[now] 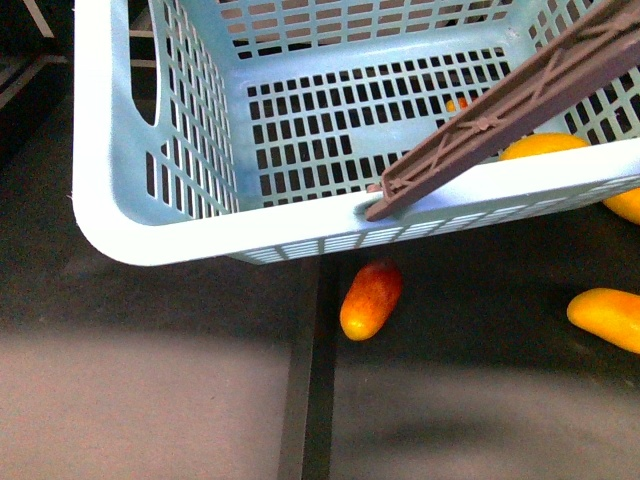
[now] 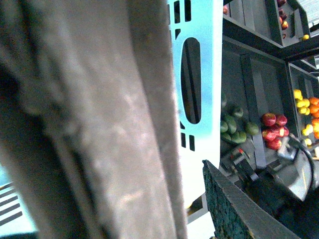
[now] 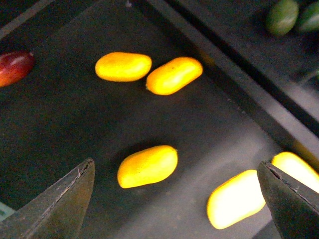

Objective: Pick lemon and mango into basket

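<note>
Right wrist view looks down past the right gripper (image 3: 175, 164). Its two dark fingers (image 3: 55, 204) are spread wide and grasp nothing. It hangs over a dark tray floor (image 3: 60, 129). In the gap between the fingers lies the mango (image 3: 148, 166), plain yellow, on its side and apart from both of them. Farther out lie two more yellow mangoes (image 3: 123, 66), side by side with their ends almost touching. Two pale, glaring ones (image 3: 236, 198) lie close to one finger. A red-blushed mango (image 3: 15, 67) shows at the picture's edge. Beyond a dark divider rail (image 3: 239, 84) are green fruits (image 3: 281, 16).

Left wrist view is crowded by the brown handle (image 2: 99, 124), blurred and very near the lens. Only one padded finger (image 2: 239, 209) of the left gripper (image 2: 207, 179) shows beside it, so I cannot tell whether that gripper is clenched. Behind the handle stands the basket (image 2: 199, 74), showing its end wall with the oval cutout. Far off are bins of red fruit (image 2: 271, 130) and small yellow fruits (image 2: 299, 102), too small to name for certain.

Front view has the basket (image 1: 100, 150) filling the far half, its rounded near-left corner close to the camera. The handle (image 1: 480, 125) slants down onto the near rim. A blushed mango (image 1: 370, 300) lies just near of that rim. A yellow fruit (image 1: 610, 318) lies at the right edge.
</note>
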